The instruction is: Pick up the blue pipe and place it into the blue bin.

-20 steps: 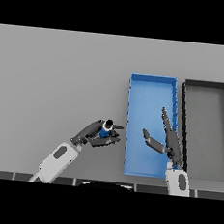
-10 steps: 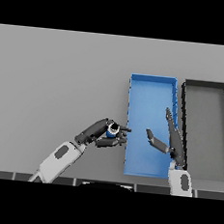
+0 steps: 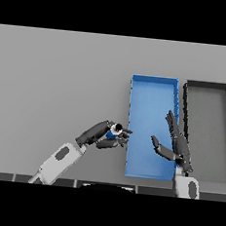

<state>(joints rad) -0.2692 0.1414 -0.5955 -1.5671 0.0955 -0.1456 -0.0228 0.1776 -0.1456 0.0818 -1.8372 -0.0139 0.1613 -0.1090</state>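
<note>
A short blue pipe (image 3: 114, 131) with a pale open end sits in my left hand (image 3: 100, 134), whose fingers and thumb curl round it. The hand is just left of the blue bin (image 3: 154, 87), its fingertips reaching the bin's left wall near the front. My right hand (image 3: 176, 145) hovers over the right part of the blue bin, fingers straight and thumb spread, holding nothing.
A dark grey bin (image 3: 209, 88) stands directly right of the blue bin, a narrow gap from it. Grey table (image 3: 54, 80) stretches to the left and back.
My left hand has carried the pipe to the right, up to the blue bin's left wall. The right hand has drifted slightly right and toward the front.
</note>
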